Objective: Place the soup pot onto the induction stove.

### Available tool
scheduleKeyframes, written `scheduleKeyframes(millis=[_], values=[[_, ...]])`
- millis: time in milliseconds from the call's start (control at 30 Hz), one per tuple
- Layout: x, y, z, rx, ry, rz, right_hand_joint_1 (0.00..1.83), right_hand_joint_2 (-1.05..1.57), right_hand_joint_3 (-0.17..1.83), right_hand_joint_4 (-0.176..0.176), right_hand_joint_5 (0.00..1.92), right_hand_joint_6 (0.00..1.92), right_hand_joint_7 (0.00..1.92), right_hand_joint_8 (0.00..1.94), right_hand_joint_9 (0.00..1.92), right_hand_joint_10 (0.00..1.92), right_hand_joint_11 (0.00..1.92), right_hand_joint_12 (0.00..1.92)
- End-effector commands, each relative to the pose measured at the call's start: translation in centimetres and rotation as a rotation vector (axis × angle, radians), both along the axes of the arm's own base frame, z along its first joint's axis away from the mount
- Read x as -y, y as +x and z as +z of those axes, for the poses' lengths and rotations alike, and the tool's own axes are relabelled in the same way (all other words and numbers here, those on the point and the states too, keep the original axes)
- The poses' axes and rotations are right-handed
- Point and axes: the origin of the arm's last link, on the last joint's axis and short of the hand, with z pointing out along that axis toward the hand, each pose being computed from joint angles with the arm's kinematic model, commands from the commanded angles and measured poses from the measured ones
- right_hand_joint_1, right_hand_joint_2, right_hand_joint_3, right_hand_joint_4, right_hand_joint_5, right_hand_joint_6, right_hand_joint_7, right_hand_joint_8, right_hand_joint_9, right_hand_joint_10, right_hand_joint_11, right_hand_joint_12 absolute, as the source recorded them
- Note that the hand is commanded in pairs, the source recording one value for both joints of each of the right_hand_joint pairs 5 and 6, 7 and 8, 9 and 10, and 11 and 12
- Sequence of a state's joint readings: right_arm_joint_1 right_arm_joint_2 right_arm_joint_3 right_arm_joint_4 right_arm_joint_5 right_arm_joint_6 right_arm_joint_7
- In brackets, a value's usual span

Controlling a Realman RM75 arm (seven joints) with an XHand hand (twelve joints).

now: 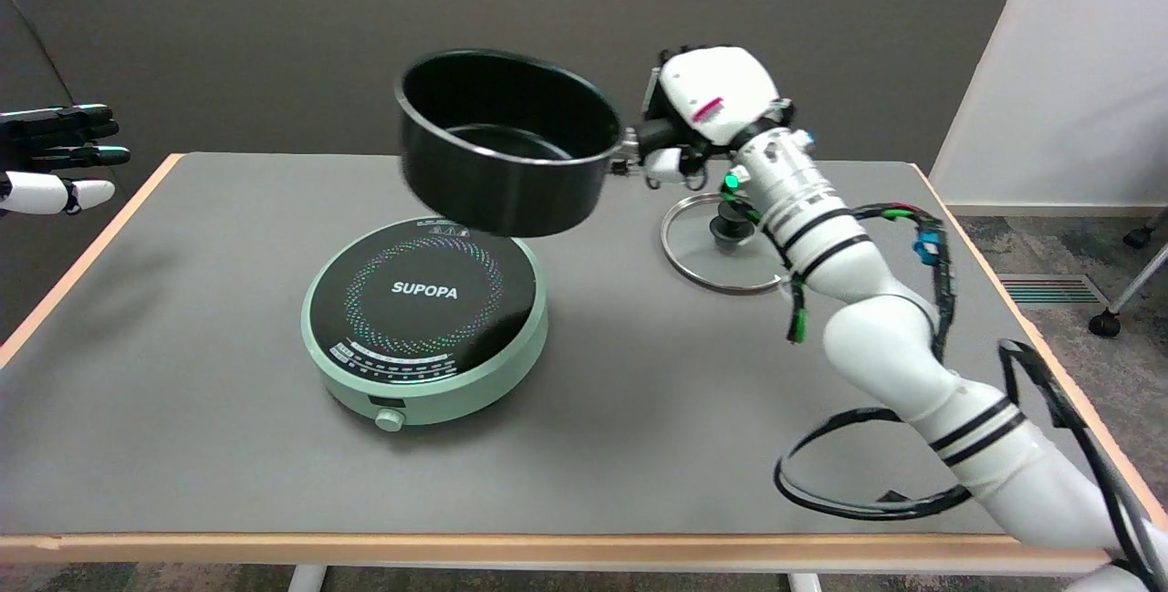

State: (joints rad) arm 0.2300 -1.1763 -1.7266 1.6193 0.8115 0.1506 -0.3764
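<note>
The black soup pot (507,147) hangs in the air, empty and tilted slightly, over the far right part of the induction stove (426,316). My right hand (698,115) grips the pot's side handle at its right rim. The stove is round, mint green with a black glass top marked SUPOPA, and sits left of the table's middle. The pot's base is well above the stove top and does not touch it.
A glass lid (725,244) with a black knob lies flat on the table, right of the stove and under my forearm. The stove's black cord (538,181) runs toward the far edge. My idle left hand (55,159) hovers at the upper left.
</note>
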Motion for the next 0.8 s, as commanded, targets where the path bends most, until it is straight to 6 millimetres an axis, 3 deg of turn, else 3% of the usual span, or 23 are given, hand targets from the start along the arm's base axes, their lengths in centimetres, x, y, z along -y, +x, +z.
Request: scheduleKeyframes(millis=[33, 433, 633, 800], values=[[2.4, 1.0, -10.4, -0.059, 0.2, 0.003, 0.96, 1.09, 0.92, -0.084, 1.7, 1.7, 1.7, 1.7, 1.7, 1.7, 1.7, 1.7], [3.5, -2.1, -17.0, -0.095, 0.2, -0.044, 0.96, 1.08, 0.9, -0.083, 1.7, 1.7, 1.7, 1.7, 1.7, 1.7, 1.7, 1.7], [4.3, -4.3, -18.4, -0.099, 0.193, -0.102, 0.97, 1.07, 0.91, -0.084, 1.7, 1.7, 1.7, 1.7, 1.7, 1.7, 1.7, 1.7], [5.2, -5.1, -18.4, -0.106, 0.181, -0.124, 0.97, 1.06, 0.91, -0.084, 1.7, 1.7, 1.7, 1.7, 1.7, 1.7, 1.7, 1.7]])
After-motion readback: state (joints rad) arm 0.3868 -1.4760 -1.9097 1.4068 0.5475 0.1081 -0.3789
